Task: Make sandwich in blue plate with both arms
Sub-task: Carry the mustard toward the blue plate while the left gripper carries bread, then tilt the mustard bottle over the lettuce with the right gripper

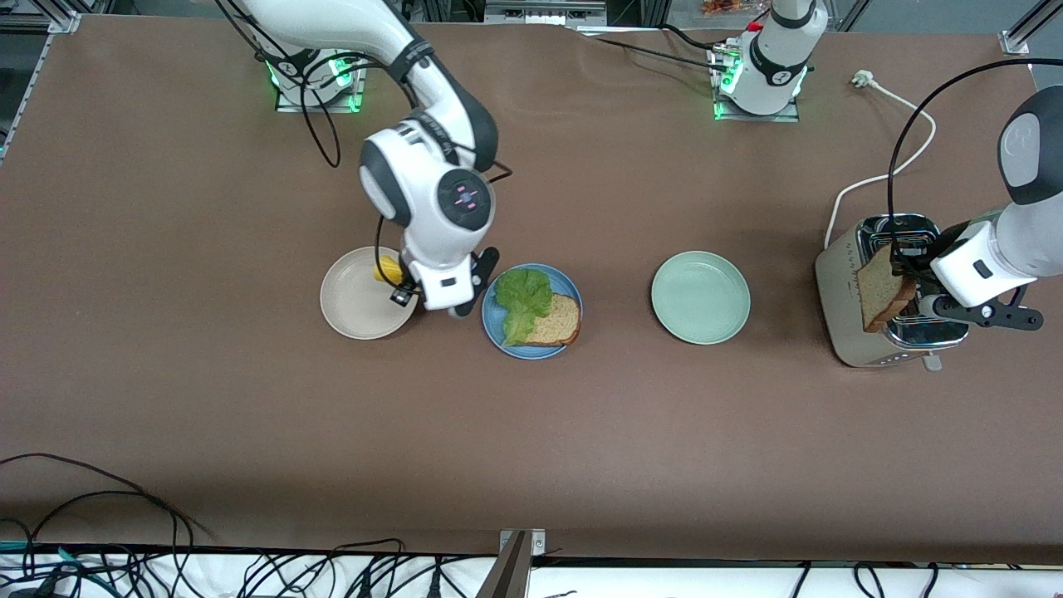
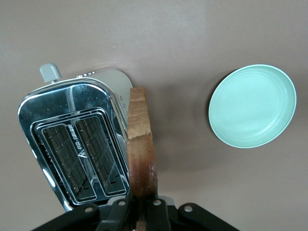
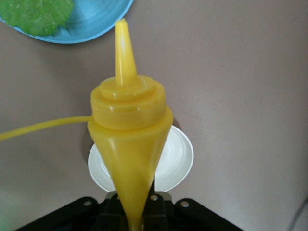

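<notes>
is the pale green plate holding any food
No, the pale green plate is bare; the lettuce lies on the blue plate.

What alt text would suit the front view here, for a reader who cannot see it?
The left gripper holds a bread slice over the toaster, while the right gripper holds a yellow bottle over the white plate. Between them sit the blue plate, carrying bread topped with lettuce, and a green plate.

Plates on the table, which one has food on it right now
The blue plate, the middle of the three: it holds a bread slice with a lettuce leaf. The cream-white plate and pale green plate carry none.
</notes>
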Controlling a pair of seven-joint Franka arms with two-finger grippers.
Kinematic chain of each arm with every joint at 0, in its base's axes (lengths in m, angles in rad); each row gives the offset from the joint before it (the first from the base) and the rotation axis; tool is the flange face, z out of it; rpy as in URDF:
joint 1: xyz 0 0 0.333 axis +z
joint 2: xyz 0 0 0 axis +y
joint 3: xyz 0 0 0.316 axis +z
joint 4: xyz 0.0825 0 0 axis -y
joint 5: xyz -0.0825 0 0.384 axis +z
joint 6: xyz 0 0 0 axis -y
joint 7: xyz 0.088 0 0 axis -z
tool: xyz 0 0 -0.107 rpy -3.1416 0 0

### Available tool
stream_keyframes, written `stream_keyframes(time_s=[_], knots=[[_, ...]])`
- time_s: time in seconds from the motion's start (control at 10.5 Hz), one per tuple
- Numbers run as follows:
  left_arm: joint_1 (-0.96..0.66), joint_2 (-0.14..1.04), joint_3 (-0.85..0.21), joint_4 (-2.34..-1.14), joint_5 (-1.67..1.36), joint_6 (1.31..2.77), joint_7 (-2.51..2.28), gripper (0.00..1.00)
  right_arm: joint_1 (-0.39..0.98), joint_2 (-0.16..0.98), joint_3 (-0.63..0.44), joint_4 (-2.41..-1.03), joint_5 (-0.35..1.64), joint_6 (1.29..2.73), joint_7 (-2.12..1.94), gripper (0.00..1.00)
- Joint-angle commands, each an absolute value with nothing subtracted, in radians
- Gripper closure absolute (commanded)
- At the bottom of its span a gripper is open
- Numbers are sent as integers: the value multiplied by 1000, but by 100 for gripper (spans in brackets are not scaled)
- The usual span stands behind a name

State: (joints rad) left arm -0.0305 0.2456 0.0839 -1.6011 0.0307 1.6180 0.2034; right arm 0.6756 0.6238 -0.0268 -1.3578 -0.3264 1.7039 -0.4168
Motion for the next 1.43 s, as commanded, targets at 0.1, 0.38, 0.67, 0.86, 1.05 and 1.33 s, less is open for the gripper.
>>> stream_keyframes(time_s=[0.1, 0.38, 0.67, 0.86, 1.05, 1.33], knots=[[-25, 227, 83, -1606, 61, 1601, 232, 100, 804, 701, -40, -1281, -561, 1678, -362, 91], [-26, 230, 81, -1603, 61, 1603, 232, 100, 889, 735, -41, -1279, -727, 1637, -354, 91], [-28, 232, 80, -1600, 60, 1605, 235, 100, 972, 787, -43, -1282, -920, 1596, -331, 91], [-26, 235, 81, -1598, 60, 1603, 235, 100, 982, 807, -43, -1284, -946, 1586, -321, 91], [-26, 235, 80, -1597, 60, 1605, 235, 100, 982, 811, -43, -1284, -980, 1586, -325, 91], [-26, 235, 81, -1597, 60, 1605, 235, 100, 988, 815, -43, -1290, -988, 1580, -331, 91]])
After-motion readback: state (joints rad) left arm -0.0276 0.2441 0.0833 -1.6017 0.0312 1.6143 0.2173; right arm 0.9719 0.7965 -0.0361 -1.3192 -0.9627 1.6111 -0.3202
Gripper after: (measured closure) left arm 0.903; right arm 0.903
